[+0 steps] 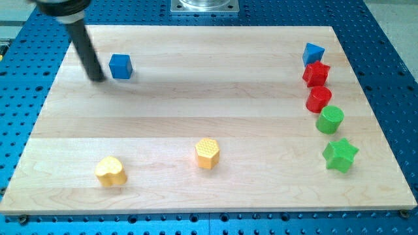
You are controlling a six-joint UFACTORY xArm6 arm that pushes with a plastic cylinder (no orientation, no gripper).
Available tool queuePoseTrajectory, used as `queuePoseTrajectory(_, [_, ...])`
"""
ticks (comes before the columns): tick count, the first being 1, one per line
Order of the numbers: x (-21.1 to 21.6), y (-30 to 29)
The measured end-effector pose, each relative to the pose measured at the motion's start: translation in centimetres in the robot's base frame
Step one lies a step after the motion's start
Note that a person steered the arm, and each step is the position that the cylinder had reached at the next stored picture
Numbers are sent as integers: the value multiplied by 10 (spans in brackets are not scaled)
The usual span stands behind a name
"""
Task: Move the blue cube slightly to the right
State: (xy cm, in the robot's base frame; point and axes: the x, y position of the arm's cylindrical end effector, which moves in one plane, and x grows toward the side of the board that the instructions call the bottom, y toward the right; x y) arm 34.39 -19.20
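The blue cube [120, 66] sits on the wooden board [196, 111] near the view's top left. My dark rod comes down from the top left corner, and my tip [97, 77] rests on the board just left of the cube, a small gap apart from its left face.
At the view's right, a column of blocks: a blue triangular block [313, 53], a red star [316, 74], a red cylinder [319, 99], a green cylinder [330, 119], a green star [340, 155]. A yellow heart [110, 171] and a yellow hexagon [207, 153] lie near the bottom.
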Motion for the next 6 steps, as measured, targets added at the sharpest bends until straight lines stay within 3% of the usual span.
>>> queuePoseTrajectory(1, [-15, 103])
queuePoseTrajectory(2, [-17, 94])
queuePoseTrajectory(3, [-5, 17])
queuePoseTrajectory(4, [-50, 99])
queuePoseTrajectory(5, [-72, 120])
queuePoseTrajectory(6, [-67, 167])
